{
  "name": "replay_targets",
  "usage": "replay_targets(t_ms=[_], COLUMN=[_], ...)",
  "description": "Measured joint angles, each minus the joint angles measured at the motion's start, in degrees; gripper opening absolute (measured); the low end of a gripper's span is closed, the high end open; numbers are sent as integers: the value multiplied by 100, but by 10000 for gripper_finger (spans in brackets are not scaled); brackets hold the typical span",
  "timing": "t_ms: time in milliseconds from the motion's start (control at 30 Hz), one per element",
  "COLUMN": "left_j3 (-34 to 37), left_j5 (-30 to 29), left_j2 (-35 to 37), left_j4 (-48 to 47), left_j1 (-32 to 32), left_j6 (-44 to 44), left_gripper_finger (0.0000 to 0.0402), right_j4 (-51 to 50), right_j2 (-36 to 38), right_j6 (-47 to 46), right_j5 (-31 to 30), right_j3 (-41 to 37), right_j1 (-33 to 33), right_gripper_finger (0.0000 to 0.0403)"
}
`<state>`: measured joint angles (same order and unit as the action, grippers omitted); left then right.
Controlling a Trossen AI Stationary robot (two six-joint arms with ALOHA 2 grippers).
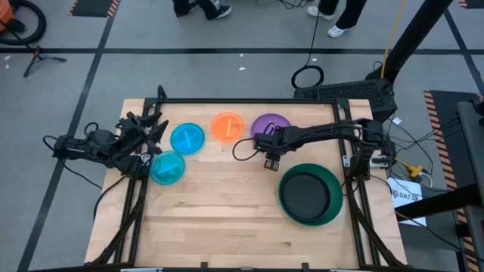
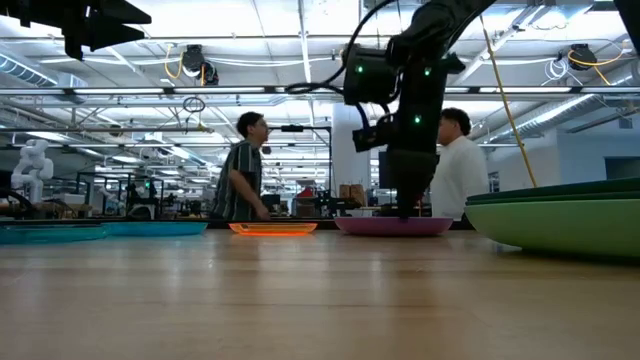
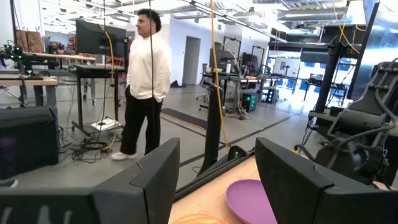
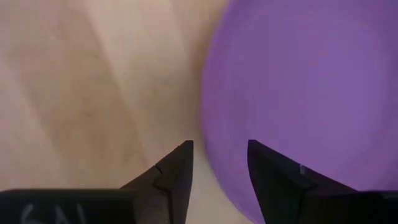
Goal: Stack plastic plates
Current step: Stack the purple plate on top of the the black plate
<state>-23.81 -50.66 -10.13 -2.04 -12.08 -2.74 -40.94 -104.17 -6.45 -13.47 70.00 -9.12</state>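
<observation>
The purple plate point(image 1: 270, 125) lies flat at the far middle of the table, with the orange plate point(image 1: 227, 126) to its left. Two cyan plates point(image 1: 187, 138) point(image 1: 167, 168) lie at the left. The black plate point(image 1: 306, 195) sits inside a stack of large green plates point(image 1: 333, 208) at the near right. My right gripper point(image 4: 217, 149) is open and points down at the purple plate's rim. One finger is over the plate and the other over the bare wood. My left gripper point(image 3: 217, 180) is open and empty, raised over the table's left edge point(image 1: 155, 128). My right gripper comes from above with its open fingers on either side of the purple plate's rim point(image 4: 208, 158). I cannot tell whether a fingertip touches the plate. The plate lies flat on the table point(image 2: 392, 226).
The wooden tabletop point(image 1: 227, 219) is bare across its near left and middle. The green stack also shows at the right of the low view point(image 2: 560, 215). People stand on the floor beyond the far edge point(image 2: 245, 165).
</observation>
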Motion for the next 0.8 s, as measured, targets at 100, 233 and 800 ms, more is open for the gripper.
replay_targets(t_ms=[100, 233, 800], left_j3=[0, 0, 0], left_j5=[-1, 0, -2], left_j2=[2, 0, 0], left_j4=[-41, -51, -77], left_j1=[0, 0, 0], left_j6=[-2, -5, -9], left_gripper_finger=[214, 214, 214], right_j4=[3, 106, 323], right_j2=[-112, -132, -136], right_j6=[35, 137, 158], right_j5=[13, 7, 13], right_j3=[0, -2, -2], right_j1=[-65, -69, -67], right_gripper_finger=[142, 140, 10])
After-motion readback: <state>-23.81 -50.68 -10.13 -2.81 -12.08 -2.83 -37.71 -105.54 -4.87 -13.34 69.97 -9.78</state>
